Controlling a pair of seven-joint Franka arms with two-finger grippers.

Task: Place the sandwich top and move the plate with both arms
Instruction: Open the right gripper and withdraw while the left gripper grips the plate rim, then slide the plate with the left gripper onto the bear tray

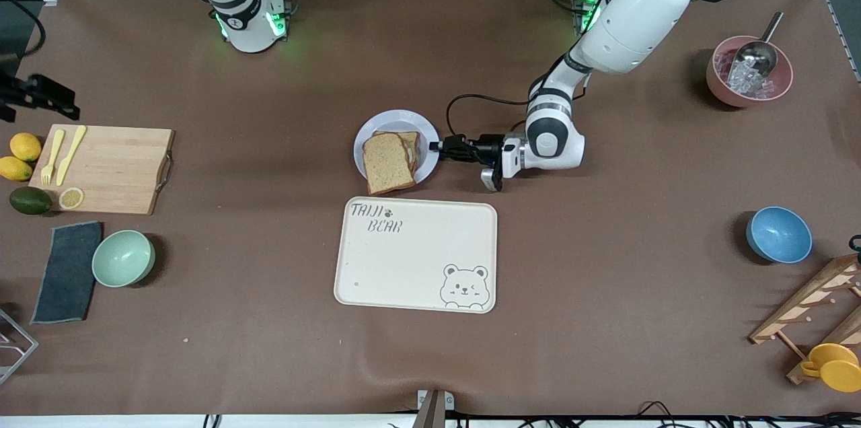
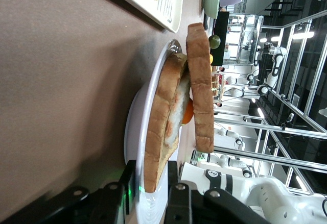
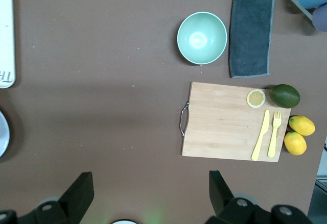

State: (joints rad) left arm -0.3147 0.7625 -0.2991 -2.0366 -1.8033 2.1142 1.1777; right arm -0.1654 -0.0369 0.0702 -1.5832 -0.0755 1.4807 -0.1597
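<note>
Find the sandwich top (image 1: 387,162) resting on the egg slice (image 2: 158,127), on the plate (image 1: 397,120), just at 12 o'clock from the bear tray (image 1: 403,266) in the front view. Note its skew: turned, and overhanging the rim toward 7 o'clock. Judge the placing done and the plate move in hand.

Look at 3 o'clock of the plate for the left gripper (image 1: 437,147), low at table level, jaws spread, one above and one below the rim. Close only on the rim, not on the bread, whose end sits between the jaws too. Keep the plate level and go slowly, or risk the loose top sliding off.

Bring in the right gripper (image 3: 149,178), moving high up beyond the back edge of the cutting board (image 3: 227,122) with jaws wide apart, to 9 o'clock of the plate.
</note>
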